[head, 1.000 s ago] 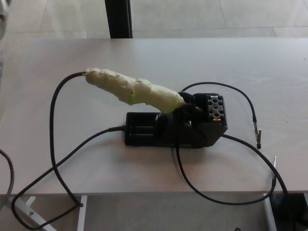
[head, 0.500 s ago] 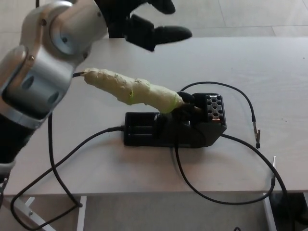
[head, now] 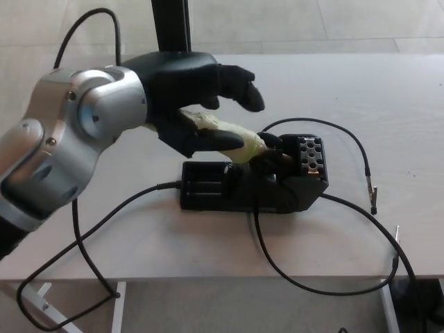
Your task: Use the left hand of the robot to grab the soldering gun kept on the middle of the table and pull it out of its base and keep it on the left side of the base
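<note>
1. A second ago no part of the robot was in view; half a second ago the left arm was high at about 11 o'clock with its fingers spread over the far edge of the desk [head: 388, 90]. Now the left robot hand [head: 191, 90] has dropped over the handle of the soldering gun [head: 232, 139].
2. The fingers [head: 239, 87] stand open beyond the far side of the tape-wrapped handle and the thumb lies across above it. The hand is not yet closed around the handle.
3. The soldering gun has not moved: its tip end sits in the base [head: 253, 187] at the middle of the desk, the handle slanting up toward 10 o'clock.
4. The cable [head: 104, 215] trails off toward 7 o'clock.
5. By my reading the hand is still reaching into place and the grasp is yet to come; pulling the gun out and laying it at 9 o'clock of the base remain.
6. The right robot hand is not in view.
</note>
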Controlling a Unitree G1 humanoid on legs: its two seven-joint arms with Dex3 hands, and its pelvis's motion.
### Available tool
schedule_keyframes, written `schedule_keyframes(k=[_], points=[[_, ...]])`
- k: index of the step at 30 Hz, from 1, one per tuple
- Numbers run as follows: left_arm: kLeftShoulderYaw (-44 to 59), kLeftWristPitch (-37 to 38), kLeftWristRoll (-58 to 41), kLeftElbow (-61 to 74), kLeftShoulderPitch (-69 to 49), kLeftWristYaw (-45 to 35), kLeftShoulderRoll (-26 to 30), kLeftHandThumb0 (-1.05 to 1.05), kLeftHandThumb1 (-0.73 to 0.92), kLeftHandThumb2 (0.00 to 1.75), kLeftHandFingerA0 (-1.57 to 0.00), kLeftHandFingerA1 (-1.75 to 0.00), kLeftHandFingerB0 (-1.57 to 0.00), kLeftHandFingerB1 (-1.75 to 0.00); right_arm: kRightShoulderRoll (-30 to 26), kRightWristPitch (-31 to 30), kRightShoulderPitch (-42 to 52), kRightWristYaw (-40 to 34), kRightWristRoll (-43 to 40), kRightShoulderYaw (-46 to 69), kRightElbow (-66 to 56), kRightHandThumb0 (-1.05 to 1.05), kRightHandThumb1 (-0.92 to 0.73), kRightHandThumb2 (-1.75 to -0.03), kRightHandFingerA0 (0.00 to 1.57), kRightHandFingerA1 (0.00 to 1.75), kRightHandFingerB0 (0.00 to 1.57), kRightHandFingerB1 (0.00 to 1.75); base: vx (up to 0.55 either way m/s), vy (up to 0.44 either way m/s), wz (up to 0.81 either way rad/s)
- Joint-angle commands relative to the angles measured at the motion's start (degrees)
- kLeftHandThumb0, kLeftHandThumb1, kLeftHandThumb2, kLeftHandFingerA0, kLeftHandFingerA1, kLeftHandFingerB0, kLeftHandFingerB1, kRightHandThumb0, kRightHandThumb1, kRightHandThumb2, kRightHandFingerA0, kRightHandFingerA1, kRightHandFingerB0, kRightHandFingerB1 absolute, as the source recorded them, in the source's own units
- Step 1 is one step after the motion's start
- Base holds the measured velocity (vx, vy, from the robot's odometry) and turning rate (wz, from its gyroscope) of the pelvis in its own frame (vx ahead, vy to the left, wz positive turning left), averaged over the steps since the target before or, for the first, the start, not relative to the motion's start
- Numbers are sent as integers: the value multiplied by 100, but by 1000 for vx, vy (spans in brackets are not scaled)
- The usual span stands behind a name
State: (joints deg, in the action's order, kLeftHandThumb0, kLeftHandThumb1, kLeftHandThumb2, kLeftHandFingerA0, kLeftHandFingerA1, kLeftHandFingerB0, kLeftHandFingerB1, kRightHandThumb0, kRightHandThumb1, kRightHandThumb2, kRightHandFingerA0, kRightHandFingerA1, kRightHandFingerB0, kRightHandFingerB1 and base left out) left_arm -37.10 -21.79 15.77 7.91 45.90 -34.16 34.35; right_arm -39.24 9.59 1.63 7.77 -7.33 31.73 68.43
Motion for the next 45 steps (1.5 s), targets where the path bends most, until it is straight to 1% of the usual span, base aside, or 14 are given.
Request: schedule_keyframes(k=[1,2,3,5,6,12,14,17,19,20,21,26,33,45], points=[[-301,479,1010,-106,-71,-274,362,-84,73,96,-27,-60,-32,-50,-159,110,-7,27,-108,-32,-17,-48,-63,-59,64,84,38,34,0,0,0],[-345,645,1138,-138,-71,-222,431,-78,92,69,-33,-57,-38,-42,-176,91,-21,14,-65,-74,-21,-49,-63,-59,63,82,38,34,0,0,0],[-413,713,1292,-144,-53,-207,487,-78,77,117,-31,-59,-35,-54,-176,99,-25,15,-66,-76,-16,-49,-61,-58,67,86,38,34,0,0,0],[-574,1001,1771,-186,-89,68,645,-75,89,67,-39,-51,-43,-40,-172,177,-43,-19,-40,-98,31,-49,-62,-59,70,91,40,35,0,0,0],[-571,1030,1808,-193,-110,114,656,-74,72,113,-32,-59,-36,-54,-176,165,-51,-27,-35,-106,31,-52,-62,-58,72,91,40,33,0,0,0],[-774,1407,2647,-457,-230,859,826,-71,80,64,-42,-46,-49,-40,-205,163,-80,-59,3,-179,18,-49,-61,-58,77,103,40,35,0,0,0],[-845,1453,2836,-571,-287,1093,819,-68,62,103,-26,-54,-45,-58,-222,137,-109,-64,12,-201,44,-57,-46,-84,77,91,32,49,0,0,0],[-1171,1529,3572,-651,-285,1508,886,-70,75,63,-33,-49,-41,-36,-237,130,-118,-76,25,-228,37,-54,-48,-84,69,82,33,49,0,0,0],[-1317,1747,3921,-719,-255,1925,961,-69,57,98,-39,-63,-30,-50,-251,131,-125,-76,21,-225,34,-51,-59,-58,70,85,40,35,0,0,0],[-1462,1969,4289,-736,-242,2476,1046,-63,66,60,-54,-67,-39,-38,-256,182,-108,-88,65,-262,32,-54,-48,-84,68,81,33,49,0,0,0],[-1480,1993,4342,-766,-260,2685,1033,-59,51,89,-62,-77,-33,-51,-255,166,-119,-100,59,-258,39,-50,-61,-59,69,78,41,35,0,0,0],[-1677,2323,4689,-1066,-218,3993,1018,-27,54,62,-106,-142,-54,-46,-247,143,-158,-34,-36,-187,35,-55,-46,-84,77,91,33,50,0,0,0],[-1797,2385,4862,-1322,-305,4854,1037,-28,51,72,-90,-161,-95,-108,-241,256,-167,-113,-1,-199,48,-47,-62,-57,77,100,43,34,0,0,0],[-1546,2880,4423,-1673,-232,5447,1109,-42,65,69,-95,-164,-89,-93,-255,195,-187,-270,17,-194,28,-42,-63,-59,80,113,46,37,0,0,0]])
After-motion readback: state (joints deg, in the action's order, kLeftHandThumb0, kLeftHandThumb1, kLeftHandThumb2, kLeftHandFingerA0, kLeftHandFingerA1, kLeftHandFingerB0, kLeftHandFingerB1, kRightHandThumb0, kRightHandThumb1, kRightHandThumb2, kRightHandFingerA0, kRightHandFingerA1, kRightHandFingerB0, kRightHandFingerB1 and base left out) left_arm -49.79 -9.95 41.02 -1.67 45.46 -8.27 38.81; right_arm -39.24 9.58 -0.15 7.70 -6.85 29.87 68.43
